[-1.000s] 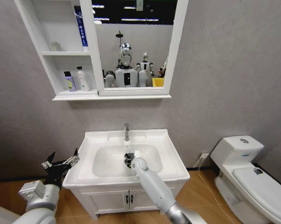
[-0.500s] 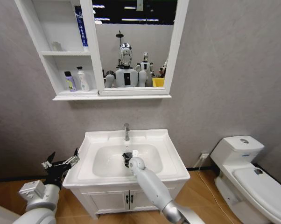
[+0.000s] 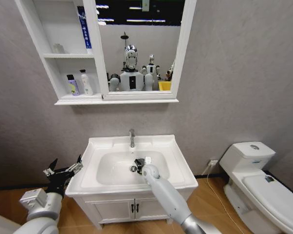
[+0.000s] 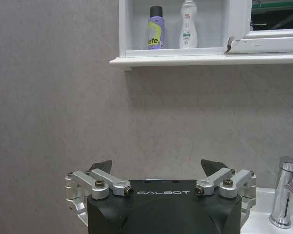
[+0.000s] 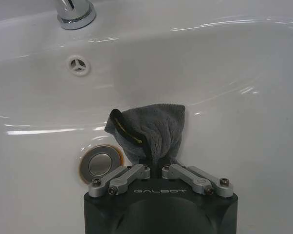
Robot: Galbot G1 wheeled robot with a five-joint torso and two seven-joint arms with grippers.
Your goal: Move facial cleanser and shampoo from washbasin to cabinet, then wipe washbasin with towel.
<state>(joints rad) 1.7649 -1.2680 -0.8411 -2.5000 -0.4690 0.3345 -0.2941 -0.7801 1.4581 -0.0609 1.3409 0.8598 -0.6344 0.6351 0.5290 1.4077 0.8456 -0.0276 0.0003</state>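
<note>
right gripper [image 3: 139, 165] w/ towel [image 5: 149, 132] shifted rightward in washbasin [image 3: 178, 161] bowl — past drain [image 5: 100, 163]

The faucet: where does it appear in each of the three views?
Head view: faucet at the back rim of the washbasin.
Left wrist view: faucet beside the open left gripper, below the cabinet.
Right wrist view: faucet beyond the towel that the right gripper holds.
Shared landmark: the washbasin.
</note>
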